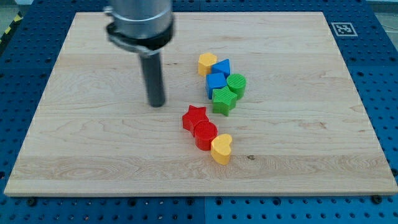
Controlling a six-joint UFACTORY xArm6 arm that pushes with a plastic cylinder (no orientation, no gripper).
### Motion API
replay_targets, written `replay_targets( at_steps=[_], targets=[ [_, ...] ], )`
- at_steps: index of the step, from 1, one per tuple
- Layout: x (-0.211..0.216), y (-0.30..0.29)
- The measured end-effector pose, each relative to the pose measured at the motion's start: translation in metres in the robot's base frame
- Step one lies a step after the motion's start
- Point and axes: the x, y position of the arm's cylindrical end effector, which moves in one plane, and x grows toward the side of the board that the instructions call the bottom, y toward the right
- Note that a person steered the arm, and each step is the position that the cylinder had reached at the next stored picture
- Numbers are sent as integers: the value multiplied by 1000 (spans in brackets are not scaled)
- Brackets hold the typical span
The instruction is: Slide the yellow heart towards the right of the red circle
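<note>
The yellow heart (pixel 221 148) lies on the wooden board, touching the lower right side of the red circle (pixel 205 134). A red star (pixel 194 117) touches the red circle at its upper left. My tip (pixel 156 103) rests on the board to the left of and above the red star, well apart from all the blocks.
A cluster sits above the red blocks: a yellow block (pixel 207 63), a blue block (pixel 222 67), a blue block (pixel 216 83), a green circle (pixel 236 84) and a green star (pixel 224 100). A marker tag (pixel 342 28) is at the board's (pixel 87 143) top right corner.
</note>
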Motion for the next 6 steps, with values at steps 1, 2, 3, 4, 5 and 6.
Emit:
replay_targets(
  at_steps=[1,2,3,4,5,6],
  targets=[
    [59,-25],
    [133,4],
    [153,46],
    [145,103],
    [122,130],
    [115,180]
  ],
)
